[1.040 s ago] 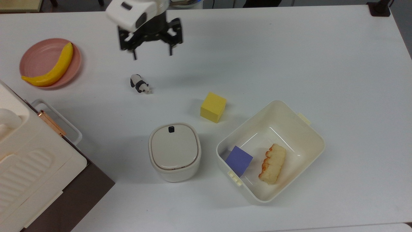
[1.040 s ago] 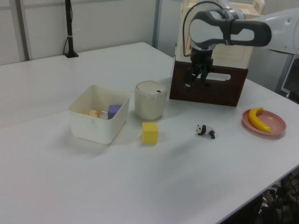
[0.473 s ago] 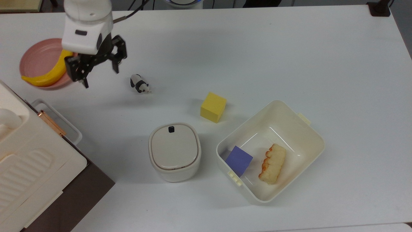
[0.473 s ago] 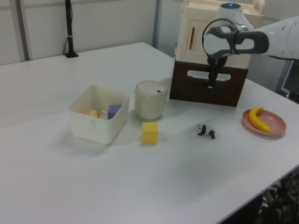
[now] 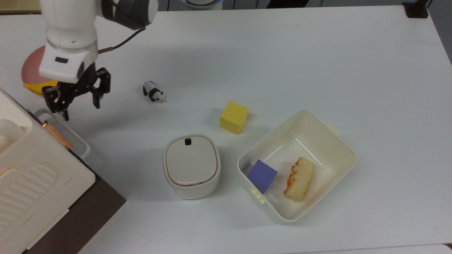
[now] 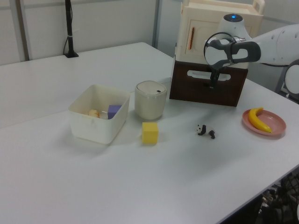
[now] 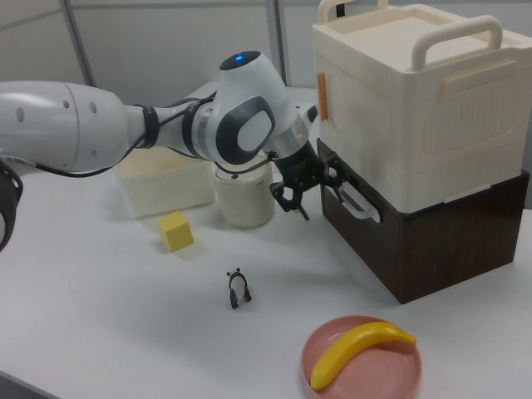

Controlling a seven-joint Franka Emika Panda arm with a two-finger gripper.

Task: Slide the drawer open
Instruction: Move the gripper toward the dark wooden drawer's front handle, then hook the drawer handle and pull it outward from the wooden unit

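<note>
Two spread fingers of the gripper [image 5: 80,106] hang just beside the drawer's [image 7: 432,237] white handle [image 5: 63,131], gripping nothing. The cream case [image 5: 31,176] hides most of the drawer at the desk's [image 5: 282,56] edge.

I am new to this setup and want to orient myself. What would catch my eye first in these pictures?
First, the white arm with its black claw, open, hanging just before the white handle of the dark brown drawer under a cream case. Next, the yellow banana on a pink plate at the right view's bottom, and a yellow cube mid-table in the top view.
</note>
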